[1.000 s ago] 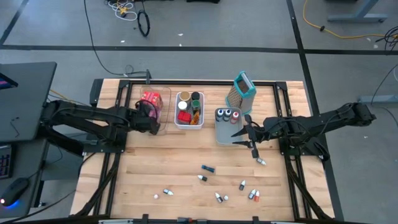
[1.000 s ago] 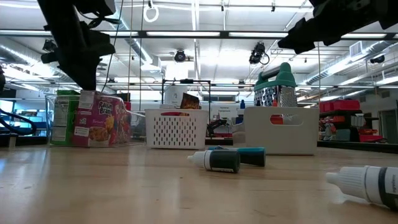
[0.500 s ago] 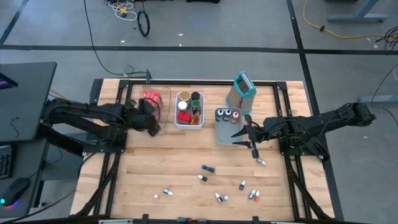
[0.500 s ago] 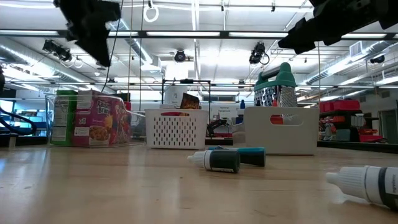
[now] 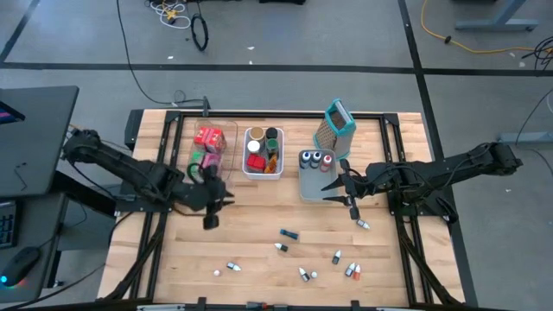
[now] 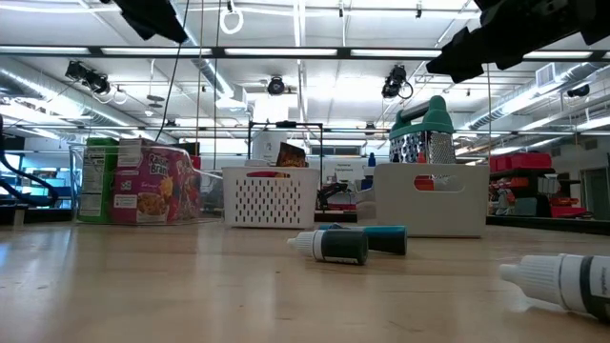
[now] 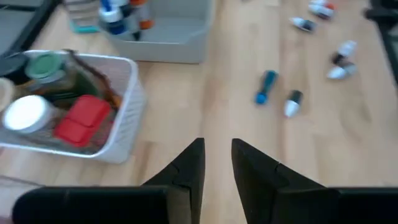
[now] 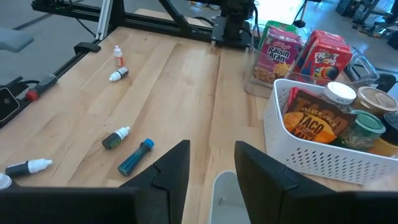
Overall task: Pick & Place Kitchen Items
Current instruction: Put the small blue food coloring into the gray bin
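We see the left gripper [image 5: 210, 221], fingers narrow and empty, between picks; next it must reach the loose bottles [image 5: 288, 234]

Two matte black jointed arms (cables trailing along them), each ending in two dark wedge-shaped fingers [image 7: 193, 168].

Bright, even indoor light fills every view. In the low view, long ceiling light strips [image 6: 315, 52] glow white overhead and the windows behind are washed out by glare, so the arms read as dark silhouettes. The nearest white bottle [image 6: 562, 281] is soft and out of focus. The wooden table [image 5: 259, 216] is evenly lit from above, with only faint, short shadows. The left wrist view is blurred throughout; the right wrist view is sharper.
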You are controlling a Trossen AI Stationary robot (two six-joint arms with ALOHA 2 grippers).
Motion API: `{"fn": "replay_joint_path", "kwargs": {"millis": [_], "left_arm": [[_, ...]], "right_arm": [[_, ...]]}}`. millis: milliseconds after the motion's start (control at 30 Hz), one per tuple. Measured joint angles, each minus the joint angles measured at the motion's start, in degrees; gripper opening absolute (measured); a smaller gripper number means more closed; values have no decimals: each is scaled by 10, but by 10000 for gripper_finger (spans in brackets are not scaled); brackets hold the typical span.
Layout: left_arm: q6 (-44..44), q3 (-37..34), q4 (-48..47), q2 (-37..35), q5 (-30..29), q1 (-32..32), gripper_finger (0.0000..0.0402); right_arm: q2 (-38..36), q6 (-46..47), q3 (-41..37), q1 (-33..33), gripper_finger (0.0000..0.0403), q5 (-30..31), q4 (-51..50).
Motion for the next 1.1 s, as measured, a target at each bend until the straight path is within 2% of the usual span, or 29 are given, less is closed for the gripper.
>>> {"fn": "replay_joint_path", "kwargs": {"millis": [200, 400, 767, 1100], "left_arm": [[-1, 0, 15, 40, 34, -60, 79], [-12, 0, 46, 118, 56, -100, 77], [54, 0, 54, 216, 52, -103, 77], [54, 0, 78, 227, 51, -104, 77]], "right_arm": [[0, 0, 0, 0, 134, 0, 0], [0, 12, 0, 0, 134, 0, 0], [0, 17, 0, 0, 134, 0, 0], [0, 1, 0, 0, 134, 0, 0]]}}
